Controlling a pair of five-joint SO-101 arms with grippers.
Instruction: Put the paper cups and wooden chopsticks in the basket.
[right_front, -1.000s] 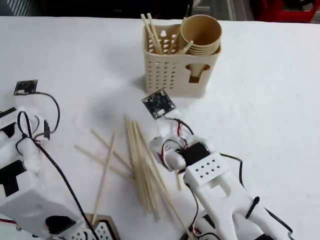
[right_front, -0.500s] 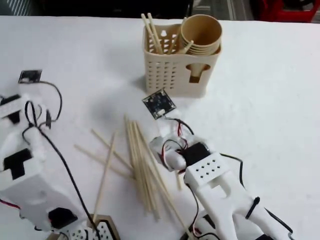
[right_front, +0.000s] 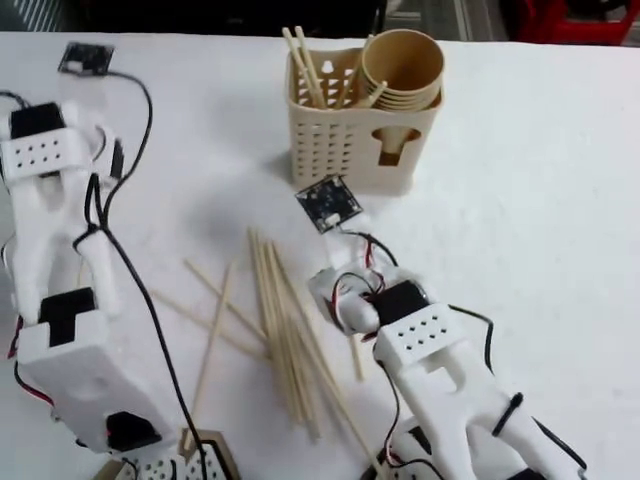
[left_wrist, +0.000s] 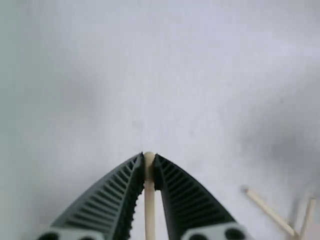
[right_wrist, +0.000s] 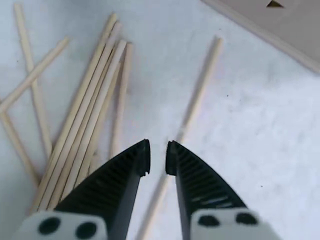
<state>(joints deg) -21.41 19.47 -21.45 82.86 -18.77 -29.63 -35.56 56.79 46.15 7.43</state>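
While basket (right_front: 345, 150) holds paper cups (right_front: 402, 65), chopsticks (right_front: 305, 65), left end effector (left_wrist: 148, 162) grips chopstick (left_wrist: 149, 200); right end effector (right_wrist: 157, 152) parted.

paper cups (right_front: 402, 68) stacked in basket (right_front: 345, 150) with few chopsticks (right_front: 300, 60); loose chopsticks (right_front: 285, 330) flat on table (right_front: 520, 200); one chopstick (left_wrist: 149, 200) between left fingers (left_wrist: 120, 195).

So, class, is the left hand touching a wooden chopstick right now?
Touching. The left wrist view shows the left hand shut on a chopstick, pressing it from both sides with no gap.

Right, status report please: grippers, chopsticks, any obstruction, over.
Left gripper shut on one chopstick. Right gripper open above loose chopsticks on table. Paper cups in basket. Nothing blocking the basket.
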